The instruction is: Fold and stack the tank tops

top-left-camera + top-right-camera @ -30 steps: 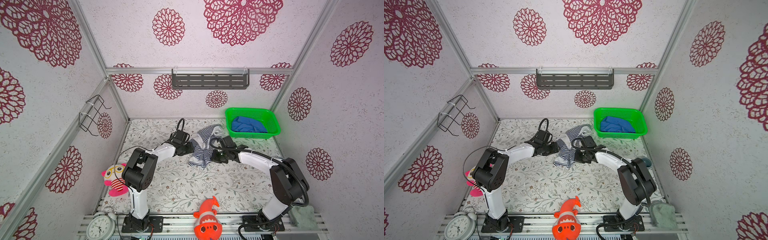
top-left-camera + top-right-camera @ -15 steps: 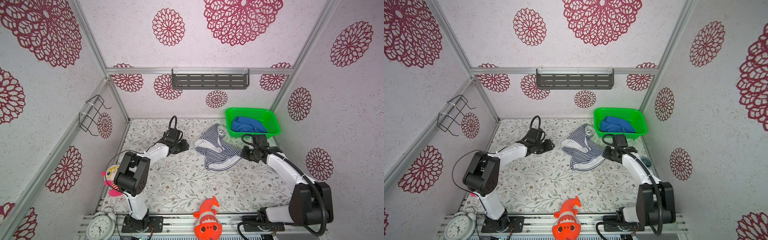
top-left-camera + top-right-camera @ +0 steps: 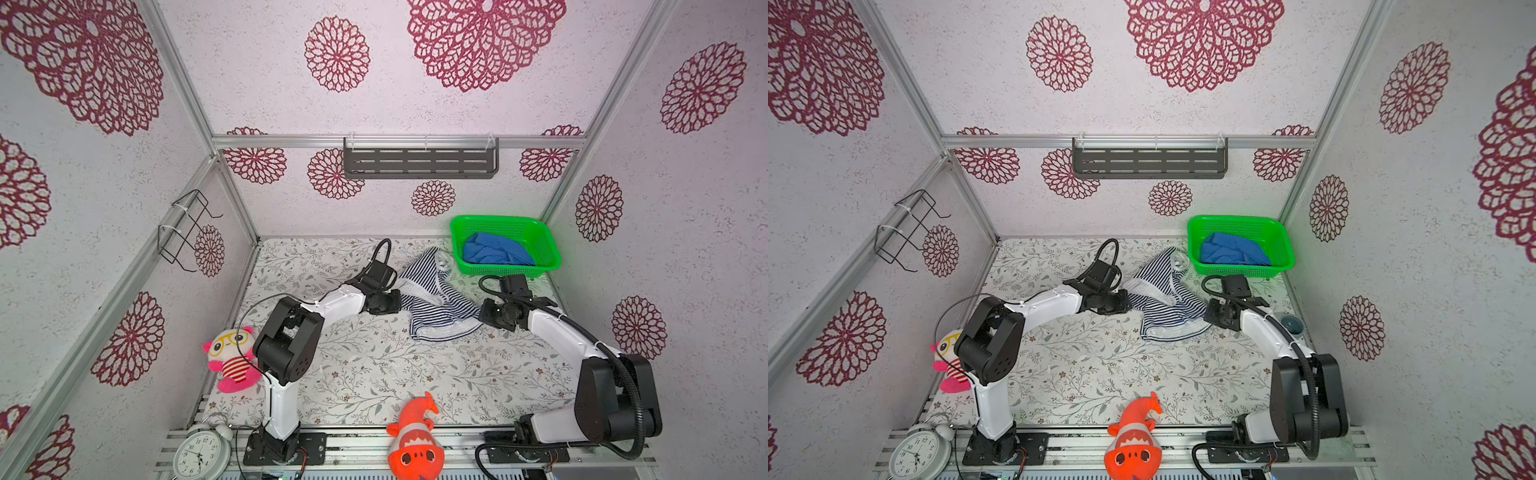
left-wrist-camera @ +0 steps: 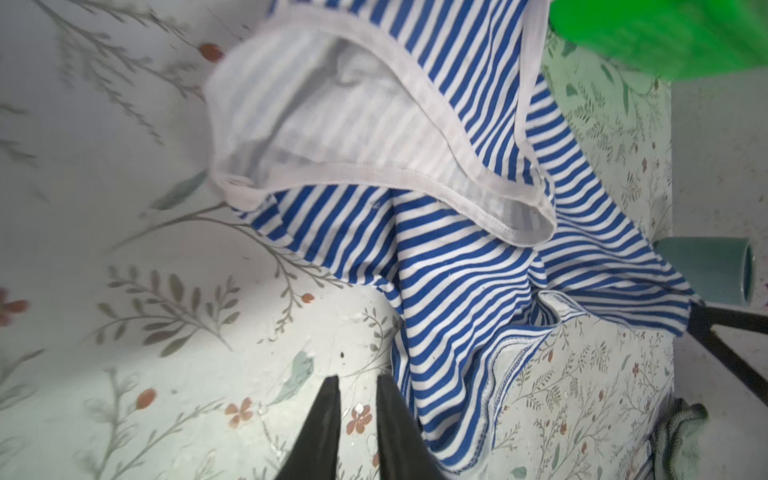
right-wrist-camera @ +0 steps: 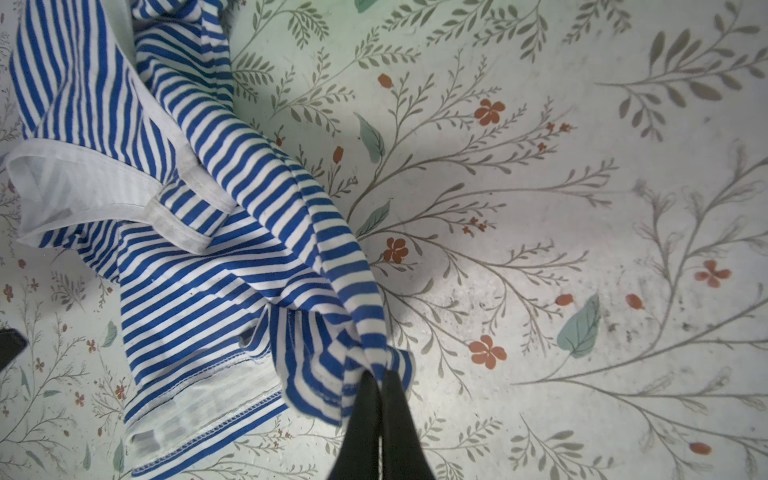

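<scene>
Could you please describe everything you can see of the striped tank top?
The striped tank top is thin, soft-looking knit, blue-and-white stripes with white bound openings and a stitched hem. It lies crumpled and unfolded on the floral table cover, near the green basket, its paler inside showing. The right gripper is shut on a bunched corner; the left gripper sits beside the hem, jaws slightly apart, holding nothing.

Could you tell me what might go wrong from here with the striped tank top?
The left pincer has only table between its tips, beside the striped tank top; it may shut on nothing. The right pincer pinches one bunched corner, which could slip. The teal cup sits near that arm and could be knocked.
</scene>
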Tool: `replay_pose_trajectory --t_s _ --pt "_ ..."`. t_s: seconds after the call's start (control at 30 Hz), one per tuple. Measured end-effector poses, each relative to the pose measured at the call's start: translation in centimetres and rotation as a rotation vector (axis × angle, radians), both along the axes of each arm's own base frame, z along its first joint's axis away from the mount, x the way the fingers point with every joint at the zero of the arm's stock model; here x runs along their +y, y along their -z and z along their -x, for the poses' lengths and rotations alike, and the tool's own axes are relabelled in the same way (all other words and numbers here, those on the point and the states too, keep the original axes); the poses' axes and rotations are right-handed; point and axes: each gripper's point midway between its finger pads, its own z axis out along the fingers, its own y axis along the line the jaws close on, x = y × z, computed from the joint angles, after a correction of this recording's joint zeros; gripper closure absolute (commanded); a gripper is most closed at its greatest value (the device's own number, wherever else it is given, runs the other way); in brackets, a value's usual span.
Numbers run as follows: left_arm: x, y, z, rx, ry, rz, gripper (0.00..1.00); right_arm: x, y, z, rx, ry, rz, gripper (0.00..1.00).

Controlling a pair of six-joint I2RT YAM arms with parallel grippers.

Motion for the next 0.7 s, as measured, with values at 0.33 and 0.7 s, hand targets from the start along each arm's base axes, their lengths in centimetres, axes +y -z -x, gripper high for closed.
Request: replay_pose_trajectory --t_s 0.33,0.7 --pt "-1.8 3.7 1.5 0.145 0.058 0.012 0.73 -0.2 -0.2 -0.4 -0.02 0.006 0.008 1.0" --pt "-2.9 3.6 2.1 0.18 0.079 0.052 0.68 -0.4 -0.2 -0.5 -0.025 0.009 0.022 1.0"
